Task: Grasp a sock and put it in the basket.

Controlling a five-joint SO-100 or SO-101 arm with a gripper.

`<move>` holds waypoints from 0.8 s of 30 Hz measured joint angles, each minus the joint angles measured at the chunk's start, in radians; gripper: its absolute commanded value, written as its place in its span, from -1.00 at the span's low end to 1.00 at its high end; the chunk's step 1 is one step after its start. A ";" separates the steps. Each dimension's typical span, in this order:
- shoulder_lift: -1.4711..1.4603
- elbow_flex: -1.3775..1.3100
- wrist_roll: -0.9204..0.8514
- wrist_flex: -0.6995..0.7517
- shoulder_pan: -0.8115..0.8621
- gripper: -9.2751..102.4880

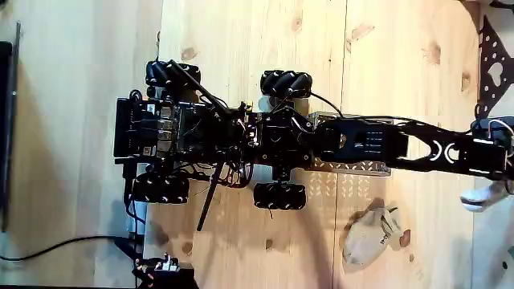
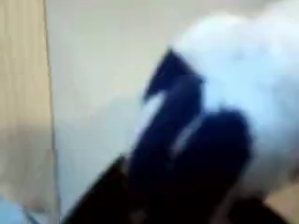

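Wrist view, blurred: black gripper (image 2: 187, 177) clamps the small white sock with blue marks (image 2: 243, 84). Fixed view: perforated metal basket (image 1: 353, 167) at nine o'clock from it.

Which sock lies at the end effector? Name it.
The white sock with a blue mark, at the right edge of the fixed view, by the end effector. The beige sock lies apart, nearer the wheels.

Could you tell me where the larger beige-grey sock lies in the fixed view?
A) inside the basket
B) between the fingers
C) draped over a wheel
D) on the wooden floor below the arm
D: the beige-grey sock lies flat on the wooden floor, below the arm in the fixed view.
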 measured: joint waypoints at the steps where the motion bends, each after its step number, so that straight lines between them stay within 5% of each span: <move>1: 0.035 0.002 0.005 0.038 0.003 -0.83; 11: 0.430 0.267 0.021 0.259 0.009 -0.84; 24: 0.874 0.873 -0.040 0.307 0.009 -0.83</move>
